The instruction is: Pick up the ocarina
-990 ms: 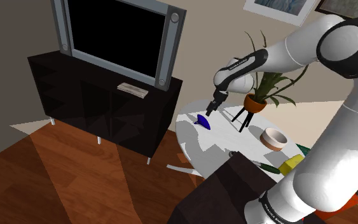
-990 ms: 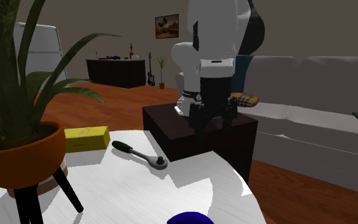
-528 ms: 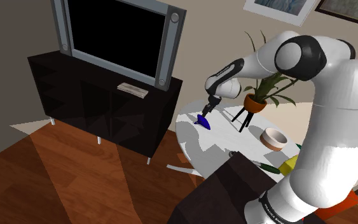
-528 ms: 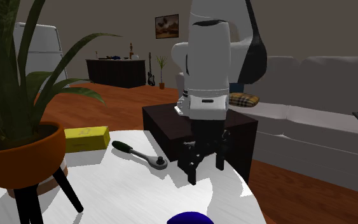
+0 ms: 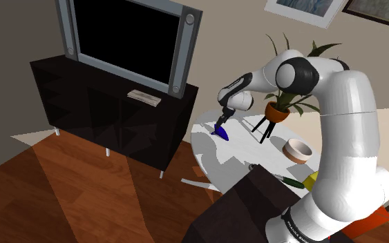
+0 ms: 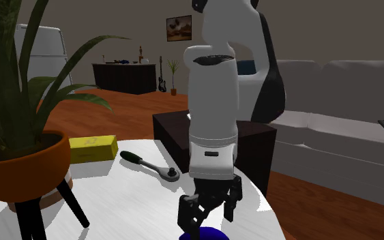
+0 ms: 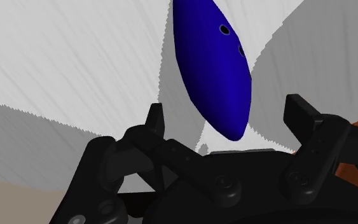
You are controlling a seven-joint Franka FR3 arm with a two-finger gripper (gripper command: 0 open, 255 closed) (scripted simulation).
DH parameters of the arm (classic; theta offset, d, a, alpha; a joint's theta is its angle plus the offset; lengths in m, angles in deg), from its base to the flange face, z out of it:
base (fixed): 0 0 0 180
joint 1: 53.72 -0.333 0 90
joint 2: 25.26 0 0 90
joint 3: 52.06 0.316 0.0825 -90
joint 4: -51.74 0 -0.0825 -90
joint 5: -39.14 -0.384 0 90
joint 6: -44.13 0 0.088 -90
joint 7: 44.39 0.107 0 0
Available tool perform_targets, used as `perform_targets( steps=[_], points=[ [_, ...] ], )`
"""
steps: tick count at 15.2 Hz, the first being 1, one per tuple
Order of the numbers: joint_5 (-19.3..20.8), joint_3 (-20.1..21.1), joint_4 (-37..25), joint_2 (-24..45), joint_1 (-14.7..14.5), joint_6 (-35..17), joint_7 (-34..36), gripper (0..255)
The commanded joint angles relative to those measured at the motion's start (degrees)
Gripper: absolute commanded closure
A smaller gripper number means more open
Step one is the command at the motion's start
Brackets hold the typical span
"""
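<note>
- Your all-black two-finger tool (image 7: 227, 109) hangs low over the round white surface (image 5: 241, 150), with its fingers standing apart.
- The deep blue, teardrop-shaped ocarina (image 7: 212, 63) lies on that surface. Its narrow end sits between the fingers, and neither finger touches it.
- In the shoulder view you find it near the surface's left edge, with the orange potted plant (image 5: 277, 109) to its right.
</note>
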Motion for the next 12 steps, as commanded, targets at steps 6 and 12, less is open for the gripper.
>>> perform_targets(
  steps=[6,12],
  points=[
    [-1.0,1.3,-2.1,4.6,1.0,-2.6,-0.8,0],
    [-1.0,1.3,-2.2,4.6,1.0,-2.5,-0.8,255]
  ],
)
